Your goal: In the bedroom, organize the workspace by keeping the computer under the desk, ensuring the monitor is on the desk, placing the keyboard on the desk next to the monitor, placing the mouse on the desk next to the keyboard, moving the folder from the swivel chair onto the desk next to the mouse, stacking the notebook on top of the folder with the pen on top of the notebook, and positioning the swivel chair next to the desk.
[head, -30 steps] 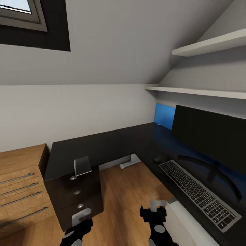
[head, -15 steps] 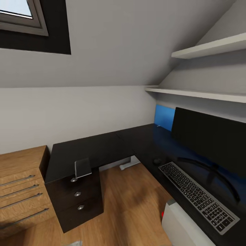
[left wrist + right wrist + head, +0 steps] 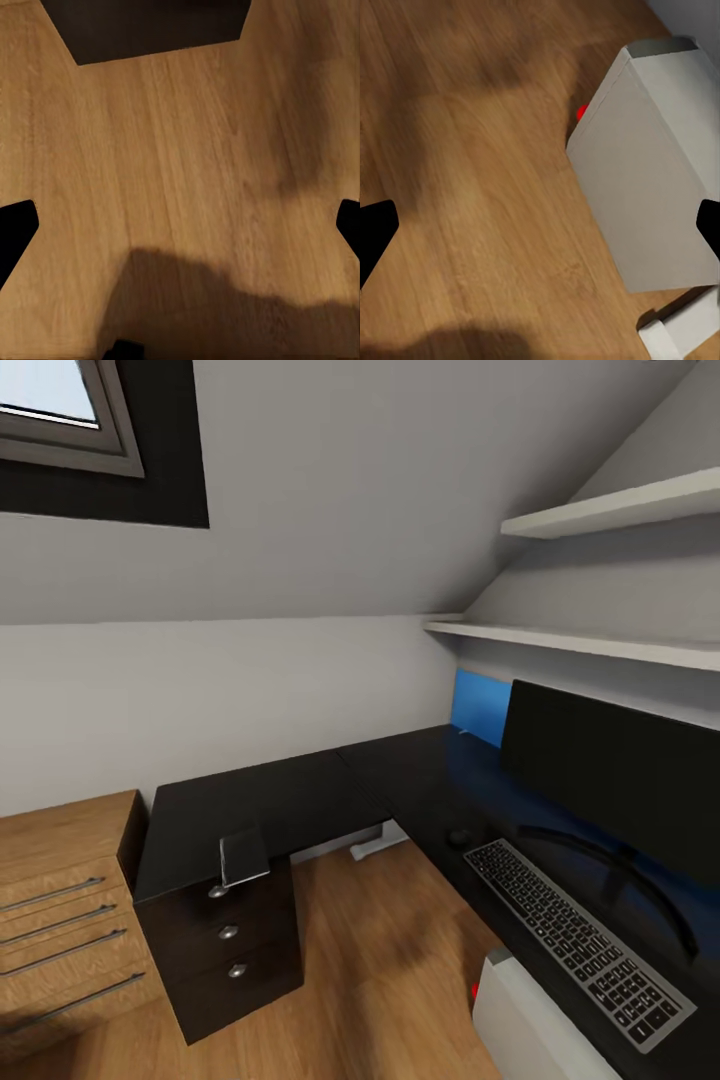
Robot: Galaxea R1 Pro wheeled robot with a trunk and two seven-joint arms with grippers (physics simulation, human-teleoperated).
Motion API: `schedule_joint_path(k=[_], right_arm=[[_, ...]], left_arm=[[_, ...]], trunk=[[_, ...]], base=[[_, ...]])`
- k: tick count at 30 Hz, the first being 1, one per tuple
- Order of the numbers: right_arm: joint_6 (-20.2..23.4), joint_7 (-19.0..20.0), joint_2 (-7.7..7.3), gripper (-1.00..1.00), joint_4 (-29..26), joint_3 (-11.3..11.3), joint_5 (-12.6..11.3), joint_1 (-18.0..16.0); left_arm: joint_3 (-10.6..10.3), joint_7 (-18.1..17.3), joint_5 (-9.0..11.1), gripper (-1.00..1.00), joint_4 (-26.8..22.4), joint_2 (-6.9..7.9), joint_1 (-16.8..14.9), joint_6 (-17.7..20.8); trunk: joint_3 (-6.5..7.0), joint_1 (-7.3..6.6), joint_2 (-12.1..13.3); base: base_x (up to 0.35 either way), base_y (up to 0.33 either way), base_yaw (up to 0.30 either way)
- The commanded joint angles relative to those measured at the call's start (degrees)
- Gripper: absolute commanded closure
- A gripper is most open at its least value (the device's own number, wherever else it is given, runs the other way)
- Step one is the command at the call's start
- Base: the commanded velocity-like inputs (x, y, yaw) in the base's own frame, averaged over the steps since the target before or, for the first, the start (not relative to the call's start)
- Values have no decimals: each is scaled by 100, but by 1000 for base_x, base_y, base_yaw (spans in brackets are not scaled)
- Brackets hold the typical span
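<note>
- So the worktop (image 3: 300,800) is the big black L, one wing running along the back wall over the drawer unit (image 3: 225,950), the other running toward the camera on the robot's right side.
- The monitor (image 3: 610,770) stands on that right wing, back against the wall edge, its long axis running along the wing.
- The computer (image 3: 649,165) is the pale tower on the floor (image 3: 370,950) by the front edge of the right wing, at the head view's lower right. In the right wrist view it sits just ahead of the right end effector, so the right arm is clearly the nearer one; its long side runs roughly parallel with the worktop's edge.
- The keyboard (image 3: 575,935) lies in front of the monitor stand, long axis along the wing's front edge, and the mouse (image 3: 459,837) sits just beyond its far end toward the inner corner.
- Left end effector: its wrist camera looks down at bare wood floor and the foot of the drawer unit, fingertips (image 3: 15,232) spread wide at the picture's sides, released, nothing between them.
- Right end effector: same deal, fingertips (image 3: 375,232) wide apart, released and holding nothing.
- My guess is the tower wants a nudge further under the worktop.
</note>
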Motion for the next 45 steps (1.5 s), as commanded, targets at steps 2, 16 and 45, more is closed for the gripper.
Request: schedule_joint_path(k=[2,16,45], right_arm=[[-76,-26,-1,-100,6,60,-51,-8],[-185,-17,218,-100,39,84,-35,-4],[-184,-17,255,-100,184,66,-49,-9]], left_arm=[[-46,26,56,-100,102,-68,-7,-34],[-41,7,45,-100,515,-370,-7,-26],[-41,-7,54,-100,618,-370,-7,-26]], trunk=[[29,-44,77],[263,-330,598],[263,-330,598]], base=[[0,0,0],[0,0,61],[0,0,278]])
